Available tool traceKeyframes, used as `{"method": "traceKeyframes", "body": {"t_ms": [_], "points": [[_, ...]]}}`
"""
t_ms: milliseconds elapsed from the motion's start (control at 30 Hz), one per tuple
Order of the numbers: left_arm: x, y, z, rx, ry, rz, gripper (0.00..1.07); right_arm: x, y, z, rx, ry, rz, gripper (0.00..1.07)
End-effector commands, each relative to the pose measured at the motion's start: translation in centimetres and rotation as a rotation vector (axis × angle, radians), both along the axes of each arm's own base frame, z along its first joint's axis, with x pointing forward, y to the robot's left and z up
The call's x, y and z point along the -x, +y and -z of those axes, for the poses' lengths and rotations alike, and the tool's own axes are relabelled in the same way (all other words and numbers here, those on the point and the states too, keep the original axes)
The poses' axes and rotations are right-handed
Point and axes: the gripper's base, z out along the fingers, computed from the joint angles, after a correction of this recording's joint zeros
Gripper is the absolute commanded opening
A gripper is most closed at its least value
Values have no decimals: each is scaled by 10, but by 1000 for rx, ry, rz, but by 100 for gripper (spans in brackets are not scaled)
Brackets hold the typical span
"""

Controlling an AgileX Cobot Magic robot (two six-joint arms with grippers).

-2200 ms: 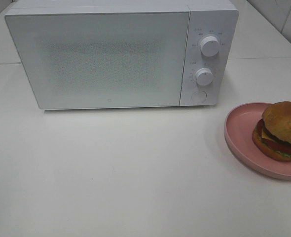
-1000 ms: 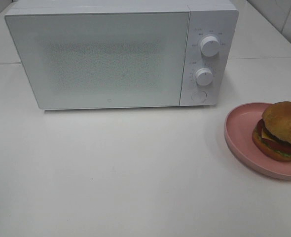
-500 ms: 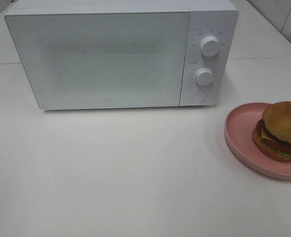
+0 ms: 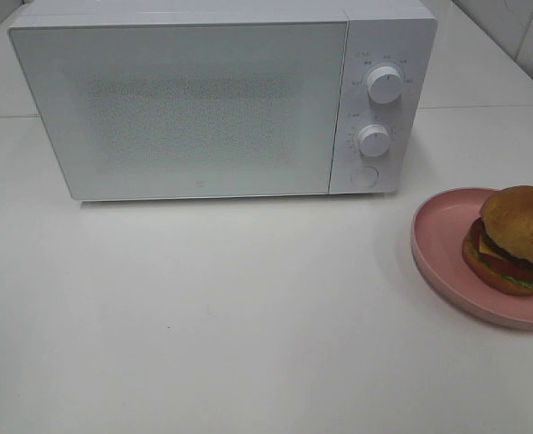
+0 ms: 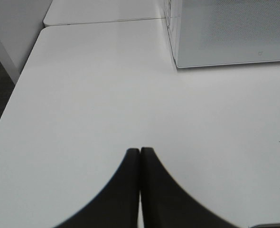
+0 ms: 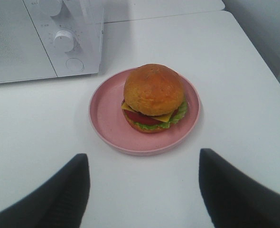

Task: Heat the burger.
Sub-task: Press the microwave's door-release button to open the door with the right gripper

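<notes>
We see the burger (image 4: 518, 237) sitting on a pink plate (image 4: 436, 237) at the right edge of the white tabletop (image 4: 248, 316), near the closed microwave (image 4: 194, 108) and to its front right. Our right tool (image 6: 143, 161) hangs above the tabletop just short of the plate, its fingers spread wide and holding nothing. Our left tool (image 5: 140, 159) has its fingers pressed together, empty, over the tabletop to the front and left of the microwave.

Burger (image 4: 517, 238) on plate (image 4: 438, 240) (table's right edge), microwave (image 4: 221, 99) behind-left.
</notes>
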Motion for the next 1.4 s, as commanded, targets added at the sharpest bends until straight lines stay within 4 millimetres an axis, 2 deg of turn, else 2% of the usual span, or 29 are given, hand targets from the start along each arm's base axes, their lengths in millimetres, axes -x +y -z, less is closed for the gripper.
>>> {"method": "traceKeyframes", "body": {"t_ms": [33, 267, 433, 567, 600, 667, 733, 767, 867, 900, 967, 1033, 1100, 1133, 1233, 1300, 1333, 1400], "points": [[2, 0, -1, 6, -33, 3, 0, 3, -1, 0, 20, -32, -2, 64], [2, 0, -1, 6, -33, 3, 0, 0, -1, -1, 19, -13, -2, 64], [2, 0, -1, 6, -33, 3, 0, -14, -1, -2, 15, 76, -3, 64], [2, 0, -1, 6, -33, 3, 0, -35, -1, -4, 13, 186, -8, 63], [2, 0, -1, 6, -33, 3, 0, -35, -1, -4, 13, 186, -8, 63], [2, 0, -1, 6, -33, 3, 0, -53, -2, -7, 28, 238, -28, 63], [2, 0, -1, 6, -33, 3, 0, -59, -2, -7, 29, 242, -30, 62], [2, 0, -1, 6, -33, 3, 0, -70, -2, -8, 28, 240, -28, 62], [2, 0, -1, 6, -33, 3, 0, -75, -2, -8, 28, 237, -28, 62], [2, 0, -1, 6, -33, 3, 0, -87, -3, -9, 28, 226, -26, 62], [2, 0, -1, 6, -33, 3, 0, -92, -3, -9, 28, 222, -25, 62], [2, 0, -1, 6, -33, 3, 0, -115, -3, -8, 14, 194, -23, 62], [2, 0, -1, 6, -33, 3, 0, -120, -3, -8, 9, 186, -22, 62], [2, 0, -1, 6, -33, 3, 0, -130, -3, -7, 5, 166, -17, 62], [2, 0, -1, 6, -33, 3, 0, -136, -4, -6, 5, 158, -15, 62], [2, 0, -1, 6, -33, 3, 0, -151, -4, -2, 5, 154, -12, 60], [2, 0, -1, 6, -33, 3, 0, -151, -4, -2, 5, 154, -12, 60], [2, 0, -1, 6, -33, 3, 0, -168, -5, 5, 5, 162, -7, 49]]}}
